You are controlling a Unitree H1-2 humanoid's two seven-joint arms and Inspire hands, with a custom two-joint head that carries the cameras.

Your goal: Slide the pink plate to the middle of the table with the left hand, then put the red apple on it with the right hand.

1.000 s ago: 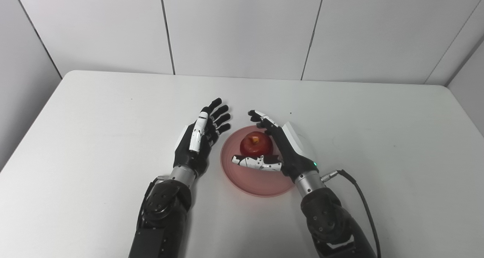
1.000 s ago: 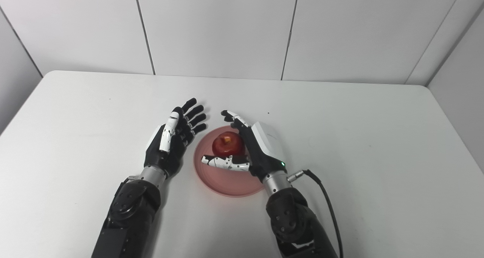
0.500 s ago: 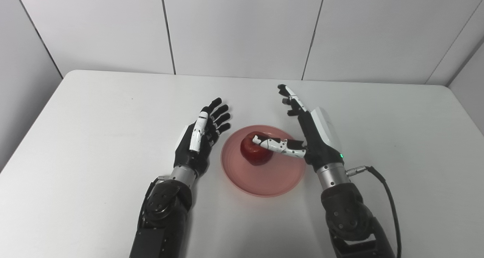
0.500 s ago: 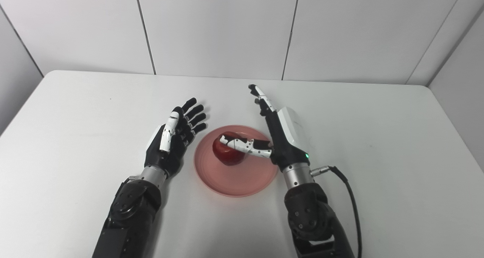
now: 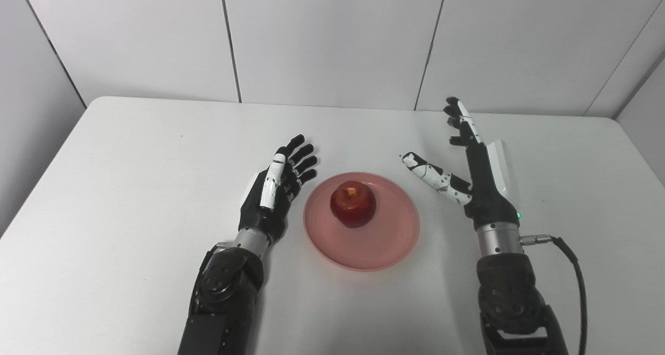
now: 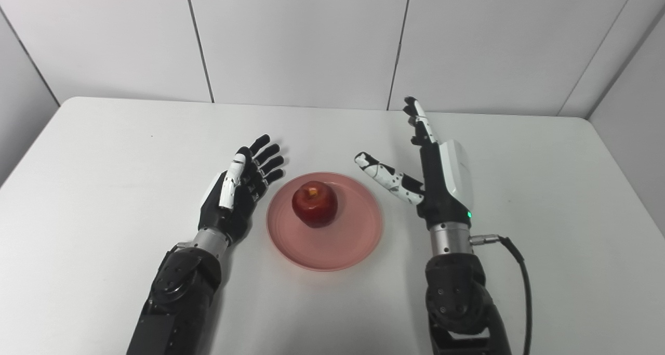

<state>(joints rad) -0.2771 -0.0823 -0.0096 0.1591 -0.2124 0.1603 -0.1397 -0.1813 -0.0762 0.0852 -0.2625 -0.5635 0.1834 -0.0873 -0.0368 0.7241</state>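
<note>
Table: white, matt, smooth top w/ rounded corners, set against pale panelled wall w/ thin dark seams

Pink plate: round, shallow, glossy translucent-looking pink w/ faint concentric rings, lying flat approx. mid-table, between the two hands

Red apple: round, shiny deep-red skin, orange-yellow patch at the stem dimple on top. Sits upright on the plate, slightly to the far-left of plate centre. Nothing touching it

Left hand: black segmented fingers, white shell on thumb, metal wrist collar. Fingers spread and extended, pointing away from robot, palm turned toward the plate. Holds nothing. Positioned just beside plate's left rim; contact w/ rim cannot be confirmed. Forearm is dark, hard casing w/ round joint cover

Right hand: black fingers, white back plate, thumb white w/ black spots, small green light near wrist. Fully spread – fingers point up and away, thumb angled out toward plate. Empty. Stands off to the right of plate, clear of rim and apple, raised above table surface. Black cable loops from silver plug at wrist down along forearm
</note>
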